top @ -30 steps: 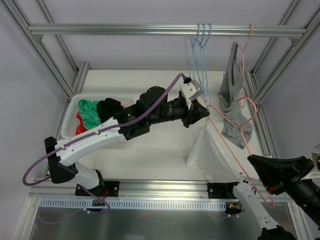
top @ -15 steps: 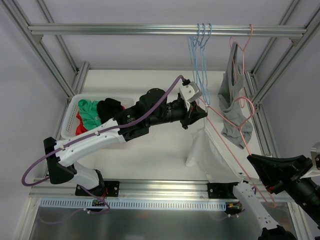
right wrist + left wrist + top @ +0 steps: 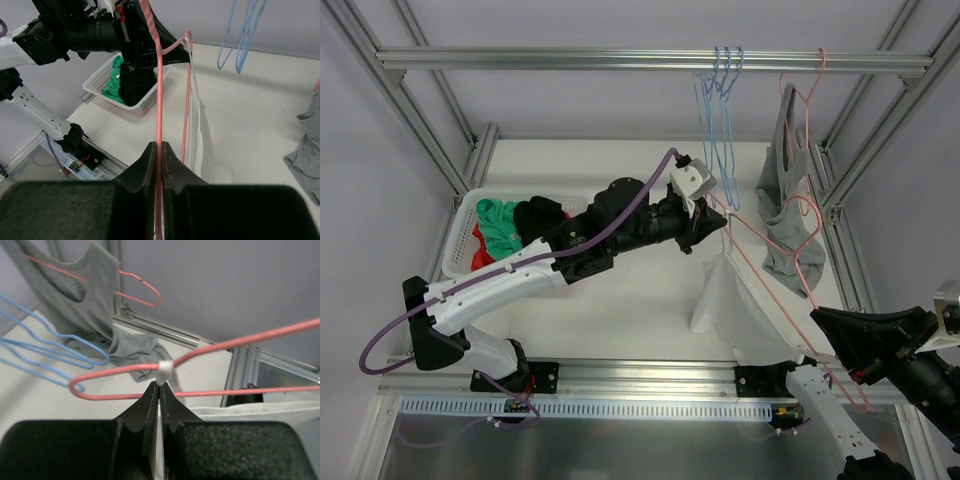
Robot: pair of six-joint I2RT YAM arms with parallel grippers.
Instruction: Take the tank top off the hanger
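Left wrist view: your left claw [image 3: 159, 388] is pressed together, pinching the white tank top [image 3: 165, 371] by its strap, right where it wraps the pink hanger [image 3: 240, 342]. Your right claw [image 3: 159, 146] pinches that hanger's wire. The top's body hangs below the hanger, over the table [image 3: 620, 320].

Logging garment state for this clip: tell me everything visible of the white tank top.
The white tank top is thin, plain fabric, hanging limp from the pink wire hanger, its lower edge bunched on the table. One strap wraps over the hanger's end, where the left gripper is shut on it. The right gripper clamps the hanger's wire, not the cloth.
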